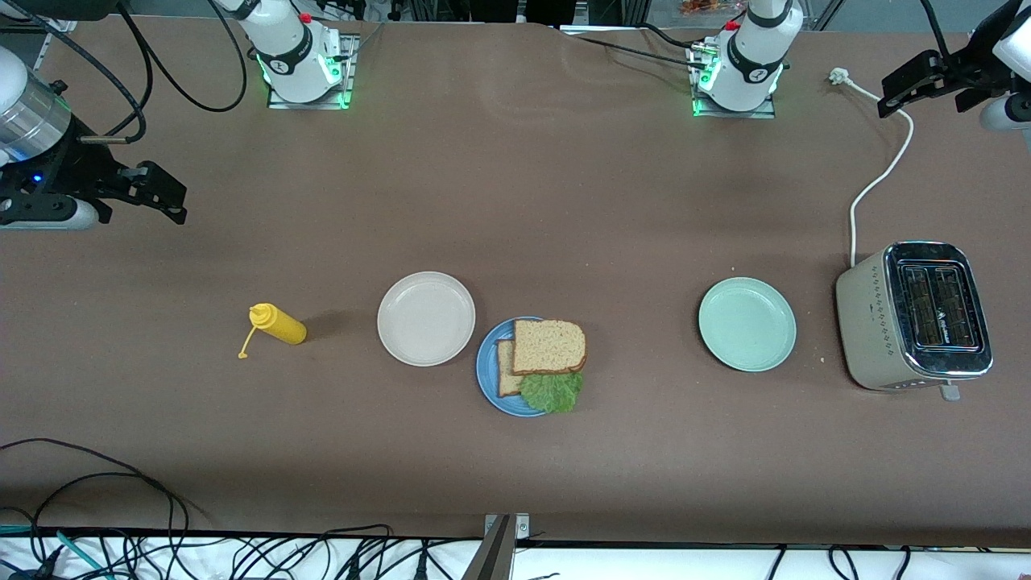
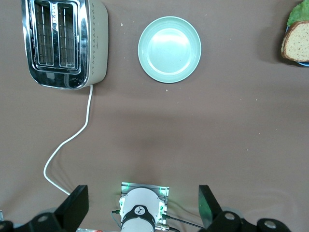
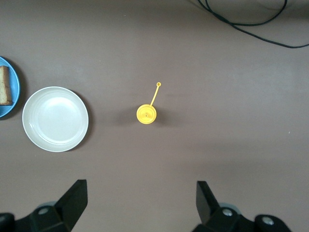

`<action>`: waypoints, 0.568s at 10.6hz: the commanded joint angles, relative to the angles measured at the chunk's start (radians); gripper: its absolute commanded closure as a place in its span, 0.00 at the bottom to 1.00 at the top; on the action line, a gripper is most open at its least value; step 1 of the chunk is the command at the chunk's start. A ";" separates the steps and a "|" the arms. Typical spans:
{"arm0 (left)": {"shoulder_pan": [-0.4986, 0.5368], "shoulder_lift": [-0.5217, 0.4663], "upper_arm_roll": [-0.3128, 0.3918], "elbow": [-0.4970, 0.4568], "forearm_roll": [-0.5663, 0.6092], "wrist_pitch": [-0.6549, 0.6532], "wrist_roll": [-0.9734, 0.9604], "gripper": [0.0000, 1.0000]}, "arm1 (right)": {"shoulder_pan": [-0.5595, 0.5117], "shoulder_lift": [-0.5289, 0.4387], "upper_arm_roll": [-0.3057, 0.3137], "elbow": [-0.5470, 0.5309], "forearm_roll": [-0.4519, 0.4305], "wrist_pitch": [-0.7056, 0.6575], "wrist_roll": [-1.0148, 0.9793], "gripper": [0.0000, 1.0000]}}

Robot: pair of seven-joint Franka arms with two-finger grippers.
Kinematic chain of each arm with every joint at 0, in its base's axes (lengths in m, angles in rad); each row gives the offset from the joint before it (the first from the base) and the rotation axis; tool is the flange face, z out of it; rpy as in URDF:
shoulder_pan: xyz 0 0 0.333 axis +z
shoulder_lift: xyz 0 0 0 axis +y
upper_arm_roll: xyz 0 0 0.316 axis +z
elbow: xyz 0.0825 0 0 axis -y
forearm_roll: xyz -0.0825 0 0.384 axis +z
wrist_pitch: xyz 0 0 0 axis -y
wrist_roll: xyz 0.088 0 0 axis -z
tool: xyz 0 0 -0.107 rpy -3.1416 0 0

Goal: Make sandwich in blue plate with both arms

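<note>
The blue plate (image 1: 486, 360) lies mid-table and holds the sandwich. One brown bread slice (image 1: 549, 346) rests askew on a lower slice (image 1: 507, 370), and a green lettuce leaf (image 1: 552, 391) sticks out toward the front camera. My right gripper (image 1: 173, 201) hangs open and empty over the right arm's end of the table. My left gripper (image 1: 894, 98) hangs open and empty over the left arm's end, above the toaster's cable. The left wrist view shows the left gripper (image 2: 142, 193) open, with bread (image 2: 295, 42) at its edge. The right wrist view shows the right gripper (image 3: 141, 188) open, with the blue plate (image 3: 12, 92) at its edge.
A beige-white plate (image 1: 426, 318) lies beside the blue plate toward the right arm's end, with a yellow squeeze bottle (image 1: 278, 324) past it. A mint-green plate (image 1: 747, 324) and a toaster (image 1: 914, 316) with a white cable (image 1: 878, 177) stand toward the left arm's end.
</note>
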 commanded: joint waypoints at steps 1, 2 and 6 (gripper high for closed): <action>0.064 0.036 -0.038 0.037 -0.010 -0.012 -0.010 0.00 | -0.005 0.007 0.004 0.018 0.016 -0.012 0.016 0.00; 0.065 0.039 -0.038 0.036 -0.010 0.002 -0.006 0.00 | -0.005 0.007 0.004 0.019 0.016 -0.011 0.016 0.00; 0.064 0.041 -0.038 0.037 -0.007 0.015 -0.007 0.00 | -0.007 0.007 0.004 0.019 0.016 -0.012 0.016 0.00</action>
